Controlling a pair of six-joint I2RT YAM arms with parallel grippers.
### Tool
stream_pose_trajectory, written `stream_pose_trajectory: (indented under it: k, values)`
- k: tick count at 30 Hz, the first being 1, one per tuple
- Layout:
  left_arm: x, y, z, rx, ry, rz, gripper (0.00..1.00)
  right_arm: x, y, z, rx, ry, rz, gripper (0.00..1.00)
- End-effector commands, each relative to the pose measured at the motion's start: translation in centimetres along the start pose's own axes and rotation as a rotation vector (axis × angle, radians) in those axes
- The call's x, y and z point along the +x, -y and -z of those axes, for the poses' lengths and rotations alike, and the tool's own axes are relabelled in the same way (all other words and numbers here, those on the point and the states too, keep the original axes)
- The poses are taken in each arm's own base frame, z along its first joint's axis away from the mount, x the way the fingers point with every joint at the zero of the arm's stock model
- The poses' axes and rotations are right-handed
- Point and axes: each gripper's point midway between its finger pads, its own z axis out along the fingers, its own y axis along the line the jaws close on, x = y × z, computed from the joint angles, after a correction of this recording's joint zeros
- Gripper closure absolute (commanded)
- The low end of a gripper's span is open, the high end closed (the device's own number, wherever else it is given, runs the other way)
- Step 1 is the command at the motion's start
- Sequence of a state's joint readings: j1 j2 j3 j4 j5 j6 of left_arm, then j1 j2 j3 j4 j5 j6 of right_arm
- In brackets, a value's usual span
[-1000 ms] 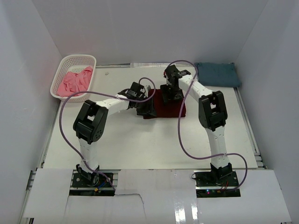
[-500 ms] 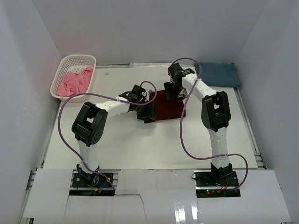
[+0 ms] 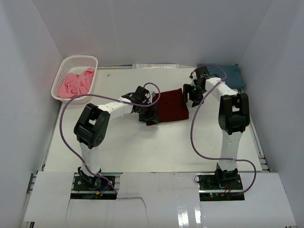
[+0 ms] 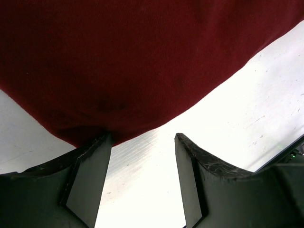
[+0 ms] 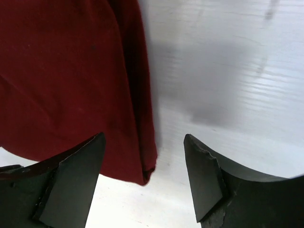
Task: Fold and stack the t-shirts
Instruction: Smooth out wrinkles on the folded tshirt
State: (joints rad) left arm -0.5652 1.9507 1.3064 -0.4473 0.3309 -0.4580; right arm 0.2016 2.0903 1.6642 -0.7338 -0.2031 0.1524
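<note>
The dark maroon t-shirt (image 3: 170,106) lies folded flat at the table's middle; it fills the top of the left wrist view (image 4: 133,61) and the left of the right wrist view (image 5: 71,80). My left gripper (image 3: 151,114) is open at its near-left corner, with bare table between the fingers (image 4: 88,180). My right gripper (image 3: 191,96) is open just off the shirt's far-right corner, holding nothing. The slate-blue t-shirt (image 3: 230,75) lies folded at the back right. The pink t-shirt (image 3: 76,83) lies crumpled in the basket.
A white lattice basket (image 3: 90,61) stands at the back left. White walls enclose the table on three sides. Purple cables loop from both arms over the table.
My right gripper has let go of the maroon shirt and moved right, off its far-right corner. The shirt now lies flat and folded. My left gripper stays at its near-left corner.
</note>
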Motion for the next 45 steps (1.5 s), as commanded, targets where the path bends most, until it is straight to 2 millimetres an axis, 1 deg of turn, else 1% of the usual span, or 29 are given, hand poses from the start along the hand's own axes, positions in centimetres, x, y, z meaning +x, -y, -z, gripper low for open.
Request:
stream_pose_trajectory:
  k: [1, 3, 8, 11, 13, 14, 20, 25, 28, 29, 30, 31, 33, 34, 35, 36, 37, 38, 39, 40, 42, 43, 45]
  values:
    - [2.6, -3.2, -0.3, -0.129, -0.09, 0.013, 0.32, 0.0, -2.6, -1.5, -0.17, 0.0, 0.026, 0.27]
    - [2.6, -3.2, -0.1, -0.13, -0.087, 0.012, 0.32, 0.3, -2.9, -2.0, -0.199, -0.009, 0.023, 0.27]
    - [2.9, -3.4, -0.2, -0.132, -0.095, 0.015, 0.32, 0.8, -2.7, -2.5, -0.198, -0.019, 0.021, 0.27]
    - [2.9, -3.5, -0.3, -0.132, -0.097, 0.017, 0.32, 1.0, -2.6, -2.8, -0.204, -0.022, 0.021, 0.3]
    - [2.7, -3.4, -0.3, -0.129, -0.093, 0.016, 0.32, 1.2, -2.7, -3.0, -0.212, -0.032, 0.022, 0.39]
    - [2.6, -3.4, -0.3, -0.13, -0.091, 0.015, 0.32, 1.3, -2.7, -3.2, -0.218, -0.037, 0.019, 0.46]
    - [2.5, -3.3, -0.2, -0.129, -0.09, 0.01, 0.32, 2.2, -2.1, -4.0, -0.2, -0.068, 0.008, 0.56]
    - [2.5, -3.3, -0.2, -0.129, -0.092, 0.009, 0.32, 2.6, -2.0, -4.5, -0.197, -0.087, 0.003, 0.53]
    - [2.4, -3.2, -0.1, -0.128, -0.089, 0.008, 0.33, 2.7, -1.9, -4.6, -0.197, -0.095, 0.002, 0.56]
    - [2.3, -3.2, -0.1, -0.127, -0.088, 0.008, 0.32, 2.7, -2.0, -4.6, -0.199, -0.098, 0.001, 0.68]
    - [2.3, -3.2, -0.1, -0.126, -0.088, 0.008, 0.33, 2.8, -2.0, -4.7, -0.2, -0.101, 0.001, 0.75]
    - [2.4, -3.2, 0.0, -0.126, -0.088, 0.008, 0.33, 2.8, -2.0, -4.8, -0.2, -0.104, 0.0, 0.78]
    - [2.3, -2.9, 0.3, -0.12, -0.082, 0.005, 0.32, 2.8, -2.0, -4.8, -0.204, -0.108, -0.001, 0.9]
    - [2.3, -2.7, 0.5, -0.113, -0.081, 0.009, 0.33, 2.7, -2.1, -4.8, -0.209, -0.106, 0.0, 0.92]
    - [2.1, -2.5, 0.8, -0.107, -0.074, 0.01, 0.32, 2.5, -2.2, -4.8, -0.211, -0.104, 0.0, 0.92]
    - [1.7, -1.8, 1.6, -0.09, -0.053, 0.006, 0.32, 2.0, -2.3, -4.6, -0.211, -0.092, 0.004, 0.92]
    - [1.8, -1.3, 2.1, -0.071, -0.05, 0.013, 0.31, 1.7, -2.4, -4.5, -0.213, -0.087, 0.005, 0.92]
    - [1.4, -0.4, 3.4, -0.047, -0.021, 0.006, 0.3, 0.9, -2.6, -4.3, -0.215, -0.069, 0.013, 0.92]
    - [1.0, 0.3, 4.2, -0.028, -0.003, 0.002, 0.3, 1.0, -2.5, -4.4, -0.214, -0.073, 0.008, 0.92]
    - [1.1, 0.7, 4.8, -0.012, 0.006, 0.002, 0.29, -0.4, -2.8, -3.9, -0.21, -0.044, 0.019, 0.92]
    - [1.1, 1.8, 6.4, 0.028, 0.027, -0.005, 0.29, -1.6, -2.6, -4.1, -0.201, -0.031, 0.025, 0.92]
    - [1.3, 2.4, 7.8, 0.043, 0.045, -0.011, 0.29, -3.0, -3.0, -3.8, -0.206, -0.013, 0.035, 0.92]
    - [1.6, 2.7, 9.1, 0.047, 0.058, -0.013, 0.28, -4.5, -3.0, -3.8, -0.208, 0.004, 0.052, 0.92]
